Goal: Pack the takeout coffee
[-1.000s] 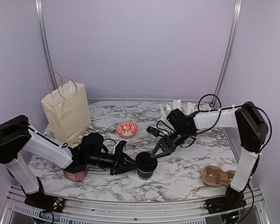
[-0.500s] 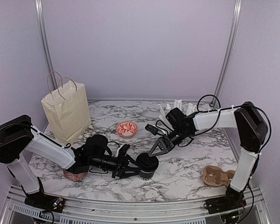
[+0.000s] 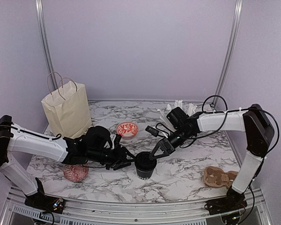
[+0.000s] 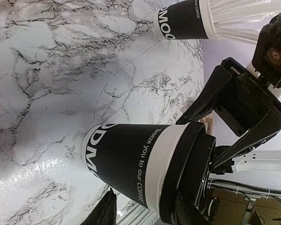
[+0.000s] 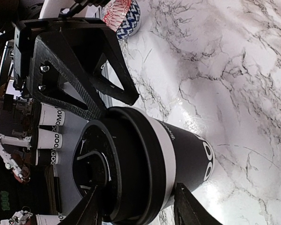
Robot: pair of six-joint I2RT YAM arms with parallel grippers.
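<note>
Noting cup (image 3: 145, 166) upright, lid (image 3: 145, 159) on; left gripper (image 3: 127, 158) just beside it, jaws parted, empty; right gripper (image 3: 158, 150) parted astride lid; bag (image 3: 65, 112) lies left, so lead with your left gripper.

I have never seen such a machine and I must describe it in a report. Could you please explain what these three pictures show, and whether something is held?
The machine is two robot arms, the left arm and the right arm, bolted at the near edge of a marble table. The wide picture comes from a fixed camera above and behind them. The two close pictures come from cameras on their wrists. On the table stand a black coffee cup with its lid on top, a paper bag, one red patterned bowl and another, a cardboard cup carrier and a cup of straws. The left jaws stand apart, empty, just beside the coffee cup, and the right jaws stand apart around it. I cannot tell whether the right jaws grip it.
</note>
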